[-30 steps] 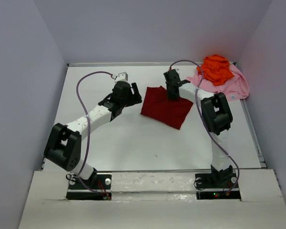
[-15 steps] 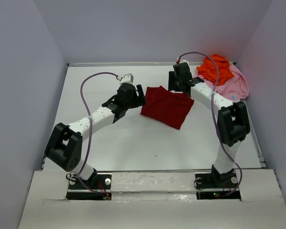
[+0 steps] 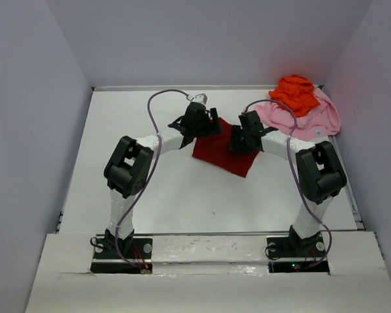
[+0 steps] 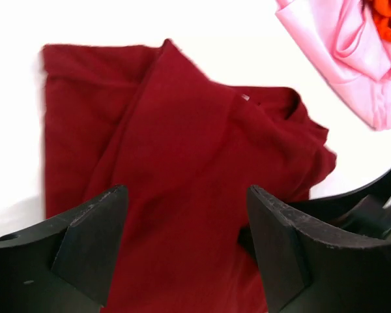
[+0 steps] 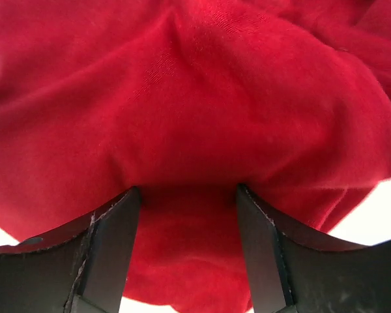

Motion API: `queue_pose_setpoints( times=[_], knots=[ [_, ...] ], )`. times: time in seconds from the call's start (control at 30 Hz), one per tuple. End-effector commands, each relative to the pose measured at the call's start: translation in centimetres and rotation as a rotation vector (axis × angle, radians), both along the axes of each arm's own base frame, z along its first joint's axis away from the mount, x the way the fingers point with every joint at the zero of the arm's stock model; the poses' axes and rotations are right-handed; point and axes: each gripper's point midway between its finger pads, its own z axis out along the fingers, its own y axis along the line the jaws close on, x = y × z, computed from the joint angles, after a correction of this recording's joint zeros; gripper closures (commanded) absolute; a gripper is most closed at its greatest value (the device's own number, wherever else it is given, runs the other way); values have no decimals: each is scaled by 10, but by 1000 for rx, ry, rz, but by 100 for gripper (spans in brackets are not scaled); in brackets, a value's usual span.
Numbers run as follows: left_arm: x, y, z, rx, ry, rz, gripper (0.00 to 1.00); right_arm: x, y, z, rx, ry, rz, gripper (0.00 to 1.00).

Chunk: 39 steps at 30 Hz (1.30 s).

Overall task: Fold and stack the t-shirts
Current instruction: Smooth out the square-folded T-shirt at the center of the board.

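Arms (image 3: 163,138) (image 3: 283,140) bent inward, both pairs of fingers (image 4: 91,241) (image 5: 111,254) apart over red t-shirt (image 3: 218,153).

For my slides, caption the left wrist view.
Open left hand poised over the dark red t-shirt, light pink t-shirt beyond.

White table (image 3: 182,189) with dark red t-shirt (image 3: 216,154) mid-back, pink t-shirt (image 3: 322,119) far right corner

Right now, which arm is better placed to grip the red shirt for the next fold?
Likely right. The right gripper is down on the red shirt, open, with cloth bulging between its fingers. The left gripper is open too but seems to hang above the shirt, gripping no cloth.
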Motion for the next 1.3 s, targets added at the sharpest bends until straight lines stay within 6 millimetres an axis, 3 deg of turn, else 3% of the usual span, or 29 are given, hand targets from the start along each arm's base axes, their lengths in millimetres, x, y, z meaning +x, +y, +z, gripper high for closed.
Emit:
queue_pose_setpoints(
  times=[0.0,0.03,0.07,0.17,0.33,0.47,0.57,0.7,0.8,0.83,0.87,0.97,1.0,1.07,1.27],
  knots=[
    [23,-36,36,-136,-61,-84,18,3,17,-10,92,14,16,35],
    [30,-42,43,-158,-69,-91,18,-1,22,-17,114,41,27,35],
    [34,-45,29,-161,-41,-94,18,-3,23,-18,121,48,31,35],
    [44,-50,22,-180,-20,-101,18,-6,25,-23,128,64,39,36],
    [51,-46,-31,-216,122,-80,18,-13,30,-25,152,91,66,36],
    [45,-21,-73,-134,206,-9,19,-16,26,-29,122,108,78,37],
    [39,2,-91,-84,255,52,19,-18,25,-29,114,114,89,37],
    [36,33,-89,12,254,140,19,-16,24,-29,99,119,96,37],
    [27,50,-96,58,284,160,21,-14,25,-30,86,134,113,37],
    [17,63,-106,93,321,176,21,-14,25,-30,84,135,115,37],
    [18,62,-98,86,306,176,21,-12,25,-28,82,129,115,37],
    [0,85,-101,116,314,210,21,-9,29,-25,93,125,126,37],
    [2,92,-91,125,288,228,21,-7,30,-24,96,123,127,37],
    [-6,105,-93,154,288,255,21,-5,29,-22,91,116,123,37],
    [-3,119,-88,161,275,282,21,-5,29,-22,87,116,128,37]
  ],
)
